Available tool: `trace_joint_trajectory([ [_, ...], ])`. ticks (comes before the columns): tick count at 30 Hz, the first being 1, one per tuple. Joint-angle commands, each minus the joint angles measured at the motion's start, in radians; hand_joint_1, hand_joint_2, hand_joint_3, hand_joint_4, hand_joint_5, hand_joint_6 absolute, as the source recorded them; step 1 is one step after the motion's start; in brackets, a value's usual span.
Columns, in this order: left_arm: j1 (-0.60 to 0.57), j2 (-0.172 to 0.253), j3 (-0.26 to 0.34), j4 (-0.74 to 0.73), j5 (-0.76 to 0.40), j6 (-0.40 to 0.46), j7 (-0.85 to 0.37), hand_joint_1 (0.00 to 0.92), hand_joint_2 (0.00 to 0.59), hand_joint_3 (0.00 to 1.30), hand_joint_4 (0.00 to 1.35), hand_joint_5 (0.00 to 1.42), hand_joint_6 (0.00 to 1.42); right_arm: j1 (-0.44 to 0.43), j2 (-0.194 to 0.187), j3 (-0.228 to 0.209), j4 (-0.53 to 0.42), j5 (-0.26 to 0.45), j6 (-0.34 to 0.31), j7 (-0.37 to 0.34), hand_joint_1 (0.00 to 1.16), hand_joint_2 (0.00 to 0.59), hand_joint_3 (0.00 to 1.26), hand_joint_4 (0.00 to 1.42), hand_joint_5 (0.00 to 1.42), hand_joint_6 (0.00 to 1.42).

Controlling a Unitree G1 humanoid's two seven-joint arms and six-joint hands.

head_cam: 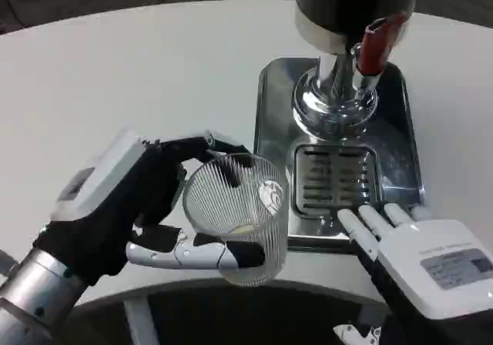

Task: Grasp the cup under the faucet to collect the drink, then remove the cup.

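A clear ribbed cup [235,214] is held by my left hand [142,206], fingers wrapped round its far and near sides, left of the drip grille. The cup is tilted toward the camera, and a little pale liquid shows at its bottom. The drink dispenser [339,21] stands on a steel drip tray [273,114], with a red tap handle [379,41] at its front. My right hand [416,256] hovers above the tray's near right corner, fingers straight, holding nothing.
The white round table [115,75] stretches wide to the left and behind the cup. Its near edge curves just below both hands, with dark floor beyond. The dispenser's chrome base [335,102] rises right behind the grille.
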Motion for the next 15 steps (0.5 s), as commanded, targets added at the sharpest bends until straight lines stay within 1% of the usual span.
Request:
trace_joint_trajectory([
  [1, -0.005, 0.005, 0.002, -0.006, 0.003, -0.027, 0.020, 0.510, 0.000, 1.07, 1.25, 1.42, 1.42, 0.007, 0.002, -0.006, 0.005, 0.008, 0.005, 0.011, 0.32, 0.391, 0.00, 0.00, 0.00, 0.00],
  [15, -0.003, 0.007, 0.006, -0.010, 0.006, -0.026, 0.022, 0.510, 0.000, 1.07, 1.25, 1.42, 1.42, 0.010, 0.005, -0.008, 0.001, 0.015, 0.014, 0.017, 0.32, 0.391, 0.00, 0.00, 0.00, 0.00],
])
